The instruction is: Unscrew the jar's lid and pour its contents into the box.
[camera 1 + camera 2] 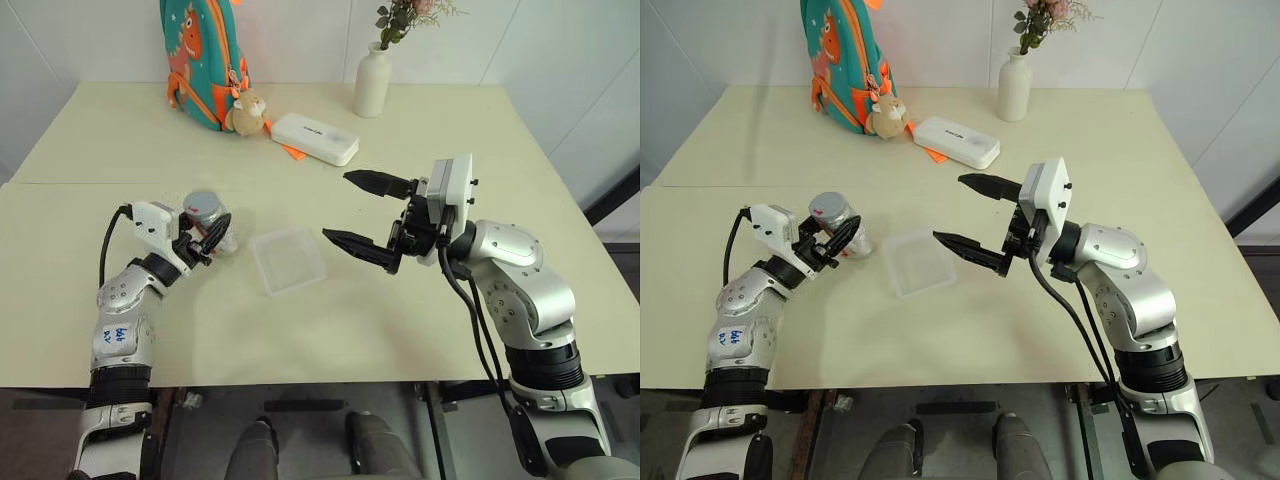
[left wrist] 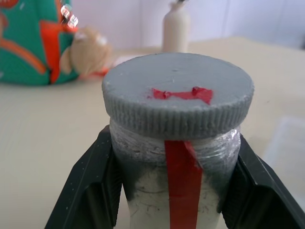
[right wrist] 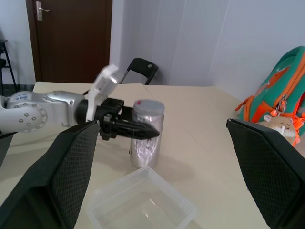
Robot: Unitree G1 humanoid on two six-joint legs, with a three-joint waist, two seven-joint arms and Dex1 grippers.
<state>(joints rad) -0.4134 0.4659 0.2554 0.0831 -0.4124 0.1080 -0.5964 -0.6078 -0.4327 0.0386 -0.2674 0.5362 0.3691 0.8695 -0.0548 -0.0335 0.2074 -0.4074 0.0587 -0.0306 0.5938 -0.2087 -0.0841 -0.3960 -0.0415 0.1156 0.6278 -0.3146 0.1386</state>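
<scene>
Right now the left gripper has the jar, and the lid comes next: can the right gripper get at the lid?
Probably yes. The right gripper is open, the lid sits exposed above the left gripper, and nothing stands between.

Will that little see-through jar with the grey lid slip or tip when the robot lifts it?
Probably not slip: the left pincer clamps the small clear jar with the red strip on both sides. It looks nearly empty, so likely light. Its smooth round wall might still twist once the ridged grey lid is turned.
</scene>
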